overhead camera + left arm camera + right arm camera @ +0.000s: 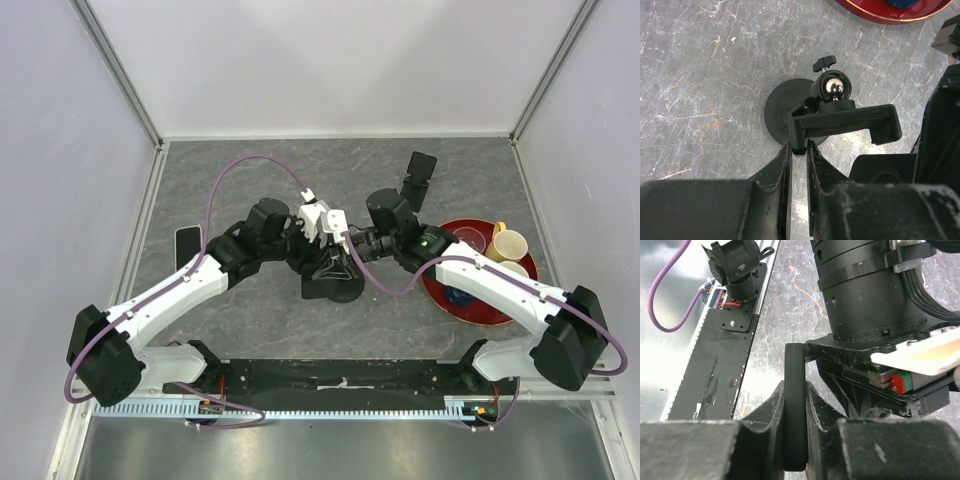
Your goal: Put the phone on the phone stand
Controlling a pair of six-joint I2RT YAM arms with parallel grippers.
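The black phone stand stands mid-table, with a round base, a ball joint and a clamp bracket. My left gripper is shut on the bracket's left end arm. My right gripper is shut on a thin black arm of the same stand. In the top view both grippers, left and right, meet over the stand. The phone, dark with a pale rim, lies flat at the table's left, apart from both grippers.
A red tray holding yellow mugs and a blue item sits at the right, under my right arm. A black upright object stands at the back. White walls enclose the table on three sides.
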